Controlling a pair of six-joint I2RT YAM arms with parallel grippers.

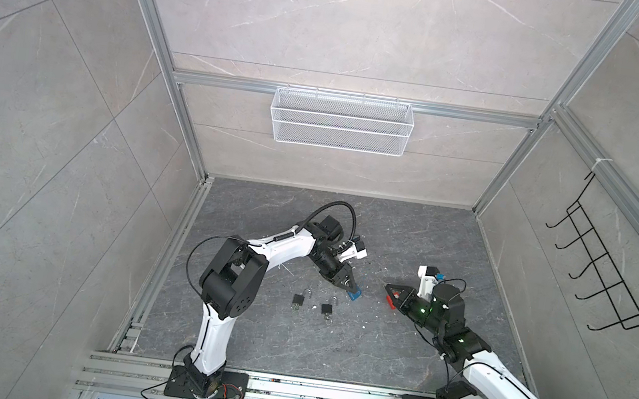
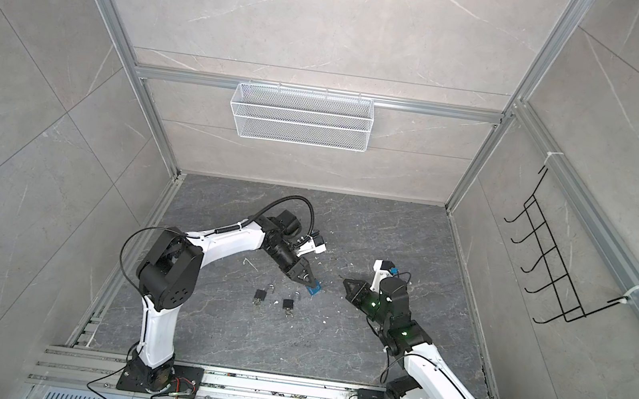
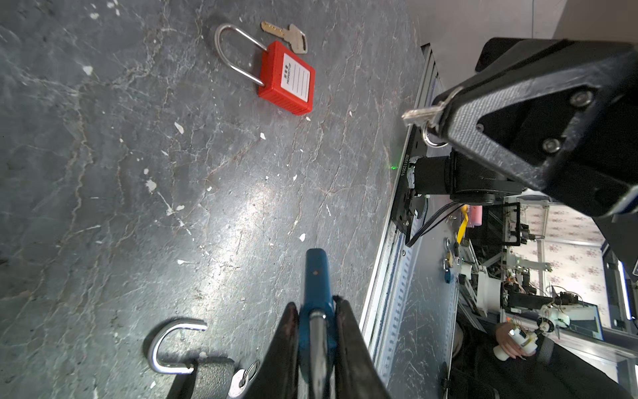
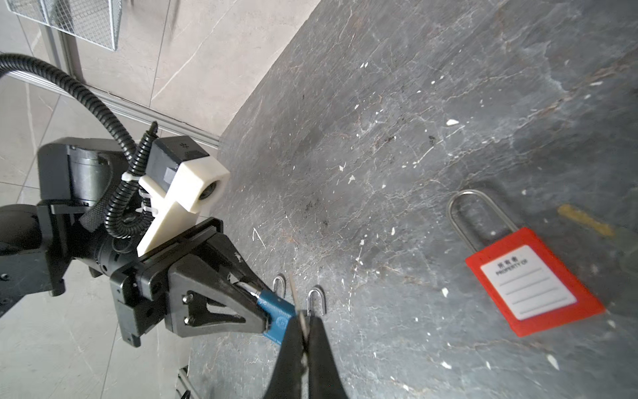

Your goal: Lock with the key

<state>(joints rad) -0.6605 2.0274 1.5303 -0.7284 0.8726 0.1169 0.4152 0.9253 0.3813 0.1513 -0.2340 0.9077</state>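
Pale grey tiled walls [image 1: 25, 128] and an aluminium frame [image 1: 170, 172] box in a dark veined table [image 1: 289, 351] flecked with white chips. Towards the left, two black padlocks [image 1: 299, 300] lie flat. Just right of them, the left gripper [image 1: 350, 287] is clamped on the blue padlock [image 1: 354, 295]. A white mesh basket [image 1: 340, 121] hangs on the back wall. Further right, the right gripper [image 1: 389, 290] pinches the key [image 3: 419, 115]. A red padlock [image 3: 288, 77] and a spare key [image 3: 286, 34] lie on the table near it. A black hook rack [image 1: 610, 268] hangs on the right wall.
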